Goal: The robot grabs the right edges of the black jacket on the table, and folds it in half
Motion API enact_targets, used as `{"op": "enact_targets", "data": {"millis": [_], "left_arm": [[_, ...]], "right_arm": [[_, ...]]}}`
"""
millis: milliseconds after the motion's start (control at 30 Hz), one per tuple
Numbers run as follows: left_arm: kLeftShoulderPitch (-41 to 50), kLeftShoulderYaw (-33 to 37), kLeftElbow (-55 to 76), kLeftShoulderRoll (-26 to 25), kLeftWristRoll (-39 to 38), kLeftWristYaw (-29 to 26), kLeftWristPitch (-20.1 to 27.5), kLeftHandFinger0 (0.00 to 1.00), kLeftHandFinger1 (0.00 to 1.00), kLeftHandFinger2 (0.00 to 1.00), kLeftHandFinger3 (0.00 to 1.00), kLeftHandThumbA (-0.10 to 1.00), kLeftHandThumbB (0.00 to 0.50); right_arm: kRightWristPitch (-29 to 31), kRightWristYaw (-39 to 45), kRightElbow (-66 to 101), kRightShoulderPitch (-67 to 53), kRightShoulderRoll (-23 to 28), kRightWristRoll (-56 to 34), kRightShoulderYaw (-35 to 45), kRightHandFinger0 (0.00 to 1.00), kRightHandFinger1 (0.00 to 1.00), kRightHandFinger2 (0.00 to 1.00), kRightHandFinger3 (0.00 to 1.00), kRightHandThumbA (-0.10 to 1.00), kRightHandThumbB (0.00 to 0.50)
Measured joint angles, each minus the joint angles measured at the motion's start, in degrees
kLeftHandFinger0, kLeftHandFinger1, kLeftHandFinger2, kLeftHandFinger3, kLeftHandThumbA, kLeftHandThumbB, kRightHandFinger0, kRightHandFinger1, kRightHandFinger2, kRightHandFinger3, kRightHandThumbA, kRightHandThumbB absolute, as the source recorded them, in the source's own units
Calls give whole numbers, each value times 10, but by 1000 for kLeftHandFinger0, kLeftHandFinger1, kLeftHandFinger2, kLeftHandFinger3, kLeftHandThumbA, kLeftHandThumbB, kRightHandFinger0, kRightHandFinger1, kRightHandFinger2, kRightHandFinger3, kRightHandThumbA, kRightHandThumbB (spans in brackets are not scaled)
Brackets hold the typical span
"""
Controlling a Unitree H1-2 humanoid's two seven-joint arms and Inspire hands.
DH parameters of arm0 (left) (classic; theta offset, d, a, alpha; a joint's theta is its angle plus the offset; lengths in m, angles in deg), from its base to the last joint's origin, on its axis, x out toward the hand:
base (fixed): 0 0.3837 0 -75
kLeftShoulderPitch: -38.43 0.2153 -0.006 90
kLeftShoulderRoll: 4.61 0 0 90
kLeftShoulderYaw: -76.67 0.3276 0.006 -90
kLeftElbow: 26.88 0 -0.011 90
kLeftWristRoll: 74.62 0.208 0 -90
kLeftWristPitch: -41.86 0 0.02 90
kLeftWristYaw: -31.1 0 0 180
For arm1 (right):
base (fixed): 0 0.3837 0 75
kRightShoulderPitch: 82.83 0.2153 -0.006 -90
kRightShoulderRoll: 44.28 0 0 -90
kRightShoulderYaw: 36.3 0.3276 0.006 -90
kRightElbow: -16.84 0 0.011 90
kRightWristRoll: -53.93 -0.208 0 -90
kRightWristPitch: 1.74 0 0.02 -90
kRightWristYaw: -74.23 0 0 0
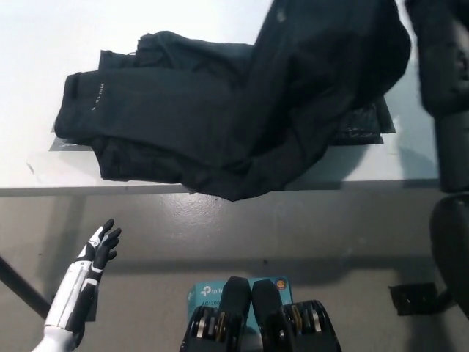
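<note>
The black jacket lies on the white table, its left half flat. Its right half is lifted into a tall fold that leans over the middle, and a black square pad lies flat on the table at the right. My black right arm reaches up the right side of the head view, and my right hand is out of view beyond the top edge, shut on the jacket's right edge. My white left hand rests low at the left, below the table's front edge, open with fingers apart.
The table's front edge crosses the view, with grey floor below it. A teal box lies on the floor near the bottom middle, a small black object at the lower right, and a dark bar at the lower left.
</note>
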Motion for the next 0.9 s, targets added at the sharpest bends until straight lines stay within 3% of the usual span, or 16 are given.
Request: {"op": "enact_targets", "data": {"millis": [33, 100, 167, 200, 267, 300, 333, 367, 433, 467, 533, 567, 700, 833, 867, 900], "left_arm": [[0, 0, 0, 0, 0, 0, 0, 1000, 1000, 1000, 1000, 1000, 0], [0, 0, 1, 0, 0, 0, -1, 1000, 1000, 1000, 1000, 1000, 0], [-1, 1, 2, 0, 1, 0, -2, 1000, 1000, 1000, 1000, 1000, 0], [-1, 1, 3, 0, 2, 0, -3, 1000, 1000, 1000, 1000, 1000, 0], [-1, 1, 7, 0, 4, 0, -5, 1000, 1000, 1000, 1000, 1000, 0], [-1, 1, 7, 0, 5, 0, -5, 1000, 1000, 1000, 1000, 1000, 0], [-2, 2, 7, 0, 6, 0, -6, 1000, 1000, 1000, 1000, 1000, 0], [-2, 2, 8, 0, 6, 0, -6, 1000, 1000, 1000, 1000, 1000, 0], [-3, 4, 8, 0, 7, 0, -8, 1000, 1000, 1000, 1000, 1000, 5], [-4, 4, 9, 0, 7, 0, -9, 1000, 1000, 1000, 1000, 1000, 20], [-4, 6, 12, 0, 8, 1, -13, 1000, 1000, 1000, 1000, 996, 19], [-4, 7, 13, 0, 8, 1, -14, 1000, 1000, 1000, 1000, 974, 12], [-4, 11, 26, -1, 9, 3, -26, 1000, 1000, 1000, 1000, 961, 12], [-5, 11, 31, -1, 9, 3, -32, 1000, 1000, 1000, 1000, 937, 0], [-5, 11, 31, -1, 10, 3, -32, 1000, 1000, 1000, 1000, 941, 11], [-5, 11, 31, -1, 10, 3, -32, 1000, 1000, 1000, 1000, 939, 2]], "right_arm": [[1, 4, -7, 6, -6, 7, -13, 0, 343, 545, 603, -100, 189], [4, 12, -27, 20, -23, 22, -41, 0, 364, 657, 612, -100, 184], [10, 23, -52, 33, -43, 41, -80, 33, 385, 666, 558, -100, 239], [13, 25, -62, 37, -49, 49, -91, 1, 333, 644, 588, -100, 208], [19, 32, -88, 47, -71, 68, -121, 0, 348, 732, 747, -100, 186], [22, 35, -100, 50, -79, 75, -132, 9, 380, 768, 753, -100, 242], [26, 37, -119, 55, -93, 86, -146, 31, 421, 825, 780, -100, 214], [31, 38, -134, 58, -102, 93, -153, 114, 539, 936, 827, -100, 202], [42, 40, -168, 62, -126, 109, -170, 109, 559, 904, 895, -100, 169], [46, 41, -181, 62, -135, 115, -174, 26, 511, 904, 906, -100, 149], [57, 45, -211, 62, -156, 126, -182, 0, 484, 902, 879, -100, 153], [63, 46, -226, 63, -162, 130, -183, 0, 516, 911, 932, -100, 150], [90, 49, -314, 78, -198, 150, -189, 40, 563, 901, 868, -100, 165], [114, 51, -367, 93, -220, 169, -197, 40, 561, 905, 689, -100, 179], [119, 51, -376, 96, -225, 171, -197, 414, 792, 923, 668, -100, 193], [128, 52, -385, 99, -231, 175, -197, 697, 1000, 1000, 741, -85, 193]]}}
